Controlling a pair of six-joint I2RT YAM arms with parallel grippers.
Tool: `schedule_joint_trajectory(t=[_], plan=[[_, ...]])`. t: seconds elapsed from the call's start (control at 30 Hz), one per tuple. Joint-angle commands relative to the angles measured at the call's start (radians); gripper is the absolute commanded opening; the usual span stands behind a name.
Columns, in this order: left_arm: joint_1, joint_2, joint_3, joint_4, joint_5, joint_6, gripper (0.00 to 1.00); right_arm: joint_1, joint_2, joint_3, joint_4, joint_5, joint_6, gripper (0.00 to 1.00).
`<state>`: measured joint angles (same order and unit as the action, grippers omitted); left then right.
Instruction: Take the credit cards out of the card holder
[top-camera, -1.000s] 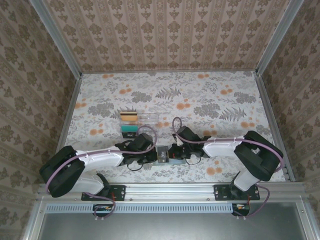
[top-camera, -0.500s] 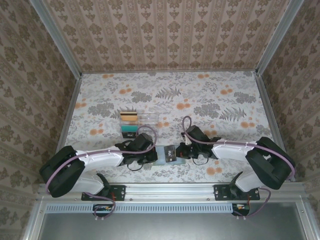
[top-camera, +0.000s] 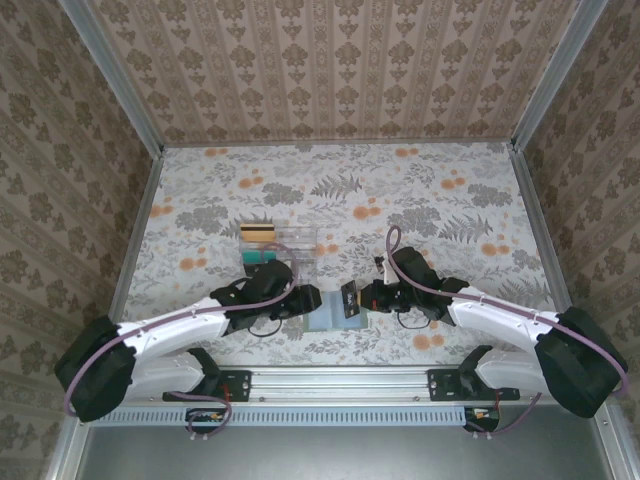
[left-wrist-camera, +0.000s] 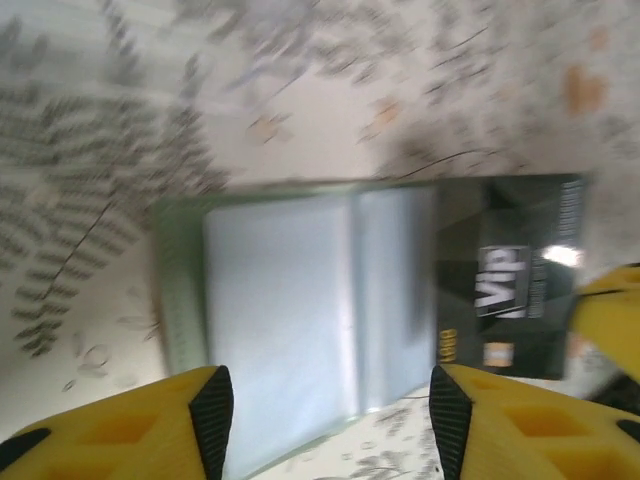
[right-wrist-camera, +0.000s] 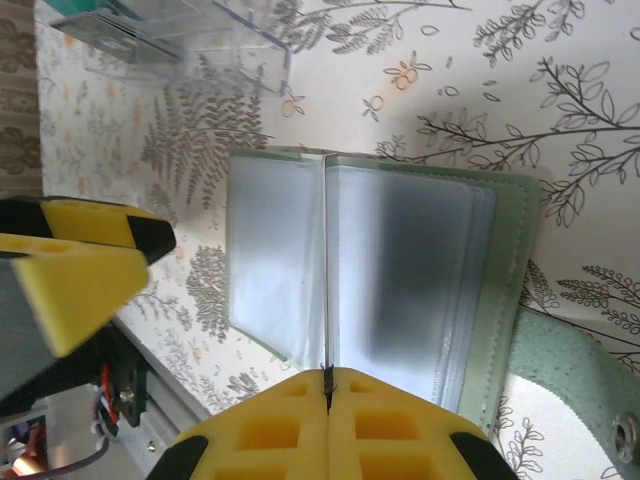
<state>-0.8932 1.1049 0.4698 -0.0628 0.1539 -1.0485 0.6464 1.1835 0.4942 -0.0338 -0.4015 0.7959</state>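
The card holder (right-wrist-camera: 400, 270) has a soft, matt sage-green outside with a stitched edge. Its 2 inner panels look like smooth, glossy clear plastic. The card (left-wrist-camera: 510, 280) is dark glossy plastic that catches glare. The tray (right-wrist-camera: 200, 45) is clear hard plastic. The table (top-camera: 420, 190) covering is matt and flower-printed.

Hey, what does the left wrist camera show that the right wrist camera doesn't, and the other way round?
Left wrist, not right wrist: the card face-on, dark with Vip print, beside the pale sleeves of the wallet.
Right wrist, not left wrist: the clear tray, the wallet's green strap with its snap, and the right claw shut on the card, seen edge-on.
Both: the open wallet lying flat on the floral table.
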Motion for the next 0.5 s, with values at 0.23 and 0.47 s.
schedule_joint_trajectory(t=[0.23,0.47], plan=[[0.053,-0.128,-0.078,0.110,0.022,-0.078,0.61,-0.010,-0.009,0.009,0.020,-0.069,0.006,0.00],[0.054,-0.087,-0.122,0.277,0.061,-0.140,0.59,-0.013,-0.001,0.001,0.096,-0.103,0.046,0.00]])
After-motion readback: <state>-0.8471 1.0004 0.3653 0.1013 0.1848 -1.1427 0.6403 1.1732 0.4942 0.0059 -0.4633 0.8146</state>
